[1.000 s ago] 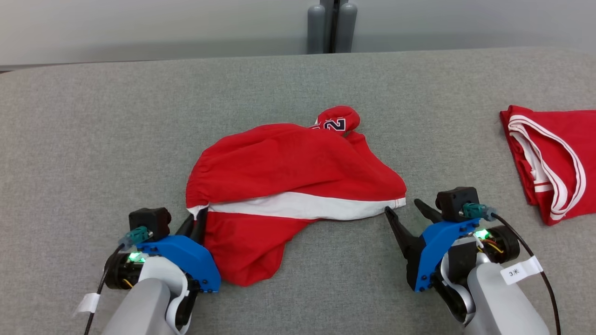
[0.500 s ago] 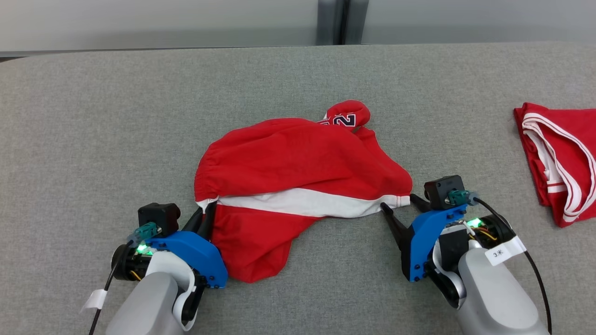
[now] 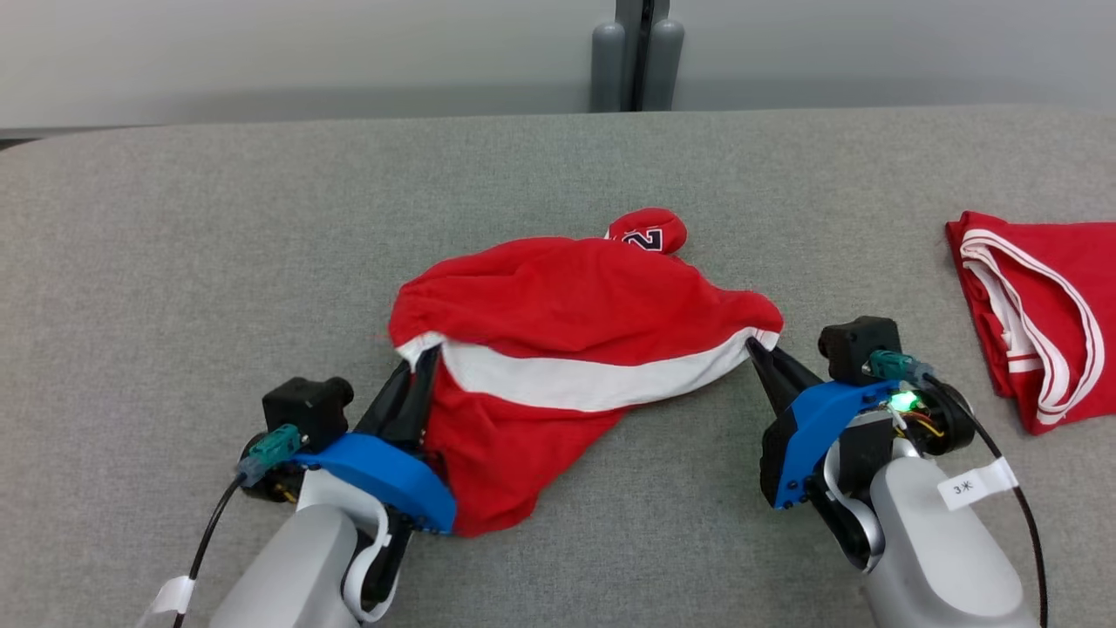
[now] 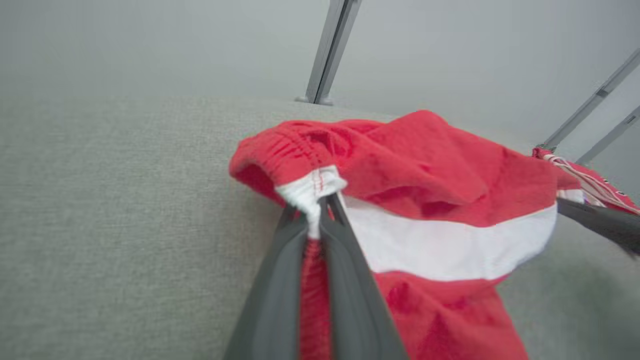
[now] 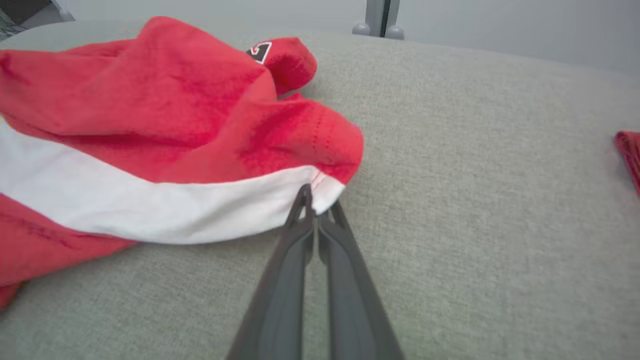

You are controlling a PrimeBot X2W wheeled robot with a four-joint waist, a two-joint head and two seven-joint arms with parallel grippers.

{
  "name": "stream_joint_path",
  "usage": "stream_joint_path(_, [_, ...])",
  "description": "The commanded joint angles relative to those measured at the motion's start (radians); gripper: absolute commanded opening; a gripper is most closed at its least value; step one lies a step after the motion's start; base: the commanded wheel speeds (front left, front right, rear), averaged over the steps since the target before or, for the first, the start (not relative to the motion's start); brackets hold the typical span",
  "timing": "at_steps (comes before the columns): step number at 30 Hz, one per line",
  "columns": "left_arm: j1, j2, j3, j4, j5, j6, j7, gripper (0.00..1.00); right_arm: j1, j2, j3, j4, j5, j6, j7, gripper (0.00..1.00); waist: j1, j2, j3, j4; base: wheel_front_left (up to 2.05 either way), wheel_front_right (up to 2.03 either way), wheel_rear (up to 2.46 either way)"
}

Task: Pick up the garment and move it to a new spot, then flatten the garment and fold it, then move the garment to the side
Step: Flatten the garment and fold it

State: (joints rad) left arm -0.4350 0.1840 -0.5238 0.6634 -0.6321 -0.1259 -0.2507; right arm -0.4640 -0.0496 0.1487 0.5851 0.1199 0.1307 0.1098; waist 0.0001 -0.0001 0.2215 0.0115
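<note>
- The step in hand looked like the first one: taking hold of the garment [image 3: 575,331] so it could be carried to a new spot.
- The red garment sat bunched near the middle of the grey table [image 3: 174,262]. Its white band [image 3: 593,379] ran along the near side, and a numbered patch [image 3: 647,237] poked out at the far edge.
- The left gripper [image 3: 423,366] was clamped on the white-tipped waistband corner at the band's left end, with cloth pinched between its fingers [image 4: 345,260].
- The right gripper [image 3: 760,351] was pinched together on the white hem corner at the band's right end. Only a small bite of cloth showed at the tips in the right wrist view.
- The band hung in a shallow curve between the two holds, and most of the cloth rested on the table.
- The next move probably called for raising both arms evenly so the body of the cloth cleared the surface, then travelling together. The slim right-hand pinch seemed the likeliest to slip.
- No box, bin or basket was involved. A second red garment [image 3: 1037,314] with white trim lay folded straight on the table at the right, well apart.
</note>
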Motion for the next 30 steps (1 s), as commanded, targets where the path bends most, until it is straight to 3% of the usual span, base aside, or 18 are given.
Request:
stream_joint_path(1, [0.016, 0.007, -0.009, -0.101, -0.032, -0.007, -0.012, 0.0, 0.034, -0.013, -0.017, -0.049, 0.009, 0.0, -0.008, 0.0, -0.0001, 0.0001, -0.02, -0.01, 0.0, 0.0, 0.0])
stream_joint_path(6, [0.094, 0.058, 0.038, -0.41, -0.081, -0.004, -0.014, 0.0, 0.101, -0.036, -0.08, -0.279, 0.019, 0.0, 0.019, 0.0, -0.0001, 0.0001, -0.049, -0.027, 0.0, 0.0, 0.0])
stream_joint_path(7, [0.094, 0.058, 0.038, -0.41, -0.081, -0.004, -0.014, 0.0, 0.101, -0.036, -0.08, -0.279, 0.019, 0.0, 0.019, 0.0, -0.0001, 0.0001, -0.049, -0.027, 0.0, 0.0, 0.0])
stream_joint_path(9, [0.121, 0.103, 0.045, -0.577, -0.147, -0.004, -0.014, 0.0, 0.141, -0.06, -0.117, -0.46, 0.026, 0.0, 0.071, 0.0, -0.0001, 0.0001, -0.053, -0.036, 0.0, 0.0, 0.0])
stream_joint_path(13, [0.073, 0.177, 0.028, -0.705, -0.25, -0.004, 0.004, 0.0, 0.117, -0.097, -0.129, -0.683, 0.05, 0.0, 0.171, 0.0, -0.0001, 0.0001, -0.032, -0.053, 0.0, 0.0, 0.0])
stream_joint_path(16, [0.006, 0.229, 0.025, -0.756, -0.313, -0.004, 0.056, 0.0, 0.051, -0.146, -0.129, -0.763, 0.076, 0.0, 0.236, 0.0, -0.0001, 0.0001, 0.001, -0.068, 0.0, 0.0, 0.0])
stream_joint_path(20, [-0.146, 0.266, 0.071, -0.733, -0.348, 0.001, 0.113, 0.0, -0.099, -0.192, -0.115, -0.726, 0.116, 0.0, 0.279, 0.0, -0.0001, 0.0001, 0.081, -0.09, 0.0, 0.0, 0.0])
stream_joint_path(24, [-0.284, 0.26, 0.094, -0.682, -0.343, 0.012, 0.146, 0.0, -0.238, -0.21, -0.093, -0.632, 0.163, 0.0, 0.286, 0.0, -0.0001, 0.0001, 0.158, -0.107, 0.0, 0.0, 0.0])
stream_joint_path(30, [-0.552, 0.276, 0.113, -0.569, -0.294, 0.006, 0.175, 0.0, -0.555, -0.194, -0.043, -0.405, 0.199, 0.0, 0.157, 0.0, -0.0001, 0.0001, 0.281, -0.16, 0.0, 0.0, 0.0])
